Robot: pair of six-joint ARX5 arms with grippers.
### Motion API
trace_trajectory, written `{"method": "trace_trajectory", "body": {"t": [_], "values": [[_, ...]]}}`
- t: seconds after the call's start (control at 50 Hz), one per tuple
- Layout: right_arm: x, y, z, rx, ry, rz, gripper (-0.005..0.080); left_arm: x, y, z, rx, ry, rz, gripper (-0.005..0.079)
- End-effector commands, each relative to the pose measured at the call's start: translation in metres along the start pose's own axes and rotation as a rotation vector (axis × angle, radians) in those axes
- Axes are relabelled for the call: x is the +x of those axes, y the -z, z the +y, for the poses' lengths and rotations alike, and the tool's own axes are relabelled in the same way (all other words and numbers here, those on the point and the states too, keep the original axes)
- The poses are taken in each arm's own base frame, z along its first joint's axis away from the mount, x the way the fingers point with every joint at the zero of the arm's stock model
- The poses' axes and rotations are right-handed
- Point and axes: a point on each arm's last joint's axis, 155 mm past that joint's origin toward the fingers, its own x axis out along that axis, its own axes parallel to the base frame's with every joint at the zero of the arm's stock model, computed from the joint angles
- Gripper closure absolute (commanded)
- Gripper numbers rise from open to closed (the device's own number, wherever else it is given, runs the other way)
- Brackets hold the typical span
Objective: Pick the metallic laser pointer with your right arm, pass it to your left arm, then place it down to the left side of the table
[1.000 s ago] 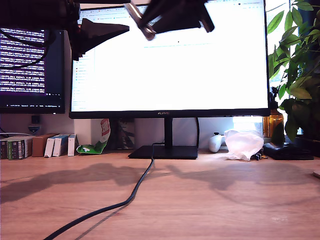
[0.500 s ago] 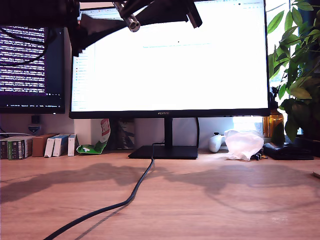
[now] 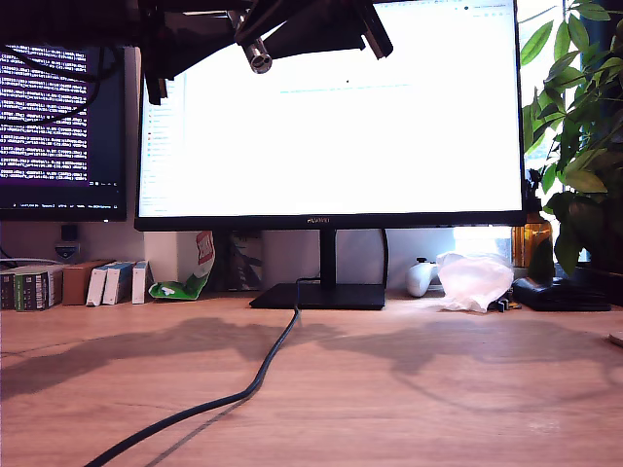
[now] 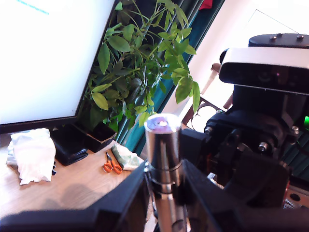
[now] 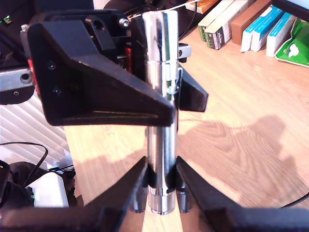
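My first tool (image 4: pixel 164 191) has its two black fingers pressed against the sides of the slim silver-grey metal laser pointer (image 4: pixel 163 145), which stands up between them with its shiny round end facing the camera; my second tool (image 5: pixel 161 186) is likewise clamped on the same ringed cylinder (image 5: pixel 161 96), so both tools grip it at once. Each wrist view also shows the other arm's black tool and body meeting the pointer from the opposite end, something the exterior view only gives as dark silhouettes against the bright screen. In the exterior view the pointer (image 3: pixel 259 56) appears as a small round metal end high near the top edge, well above the light-brown wood-grain surface (image 3: pixel 409 389), with the arms largely cut off by the frame, so which silhouette belongs to which arm cannot be told there. The first wrist view alone shows orange-handled scissors (image 4: pixel 111 166) and a white crumpled cloth (image 4: pixel 31 154) on the surface beside a leafy green plant (image 4: pixel 145 77). The second wrist view alone shows the row of small boxes (image 5: pixel 251 24) close up. The exterior view shows the large white monitor (image 3: pixel 331 117) and a black cable (image 3: pixel 234 394) trailing across the surface toward the near edge.
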Motion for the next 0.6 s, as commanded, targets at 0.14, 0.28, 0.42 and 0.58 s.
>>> {"method": "trace_trajectory", "body": {"t": [0.14, 0.28, 0.42, 0.58], "values": [[0.002, -0.012, 0.024, -0.039, -0.067, -0.034, 0.0433, -0.002, -0.003, 0.015, 0.007, -0.048, -0.023, 0.0764], [0.004, -0.011, 0.028, -0.049, -0.069, -0.031, 0.0336, -0.002, -0.004, 0.016, 0.015, -0.053, -0.026, 0.0764], [0.004, -0.009, 0.028, -0.054, -0.067, -0.023, 0.0336, -0.003, -0.003, 0.017, 0.024, -0.055, -0.024, 0.0764], [-0.004, -0.001, 0.017, -0.039, -0.043, 0.019, 0.0336, -0.005, 0.001, 0.023, 0.042, -0.074, -0.009, 0.0763]]}}
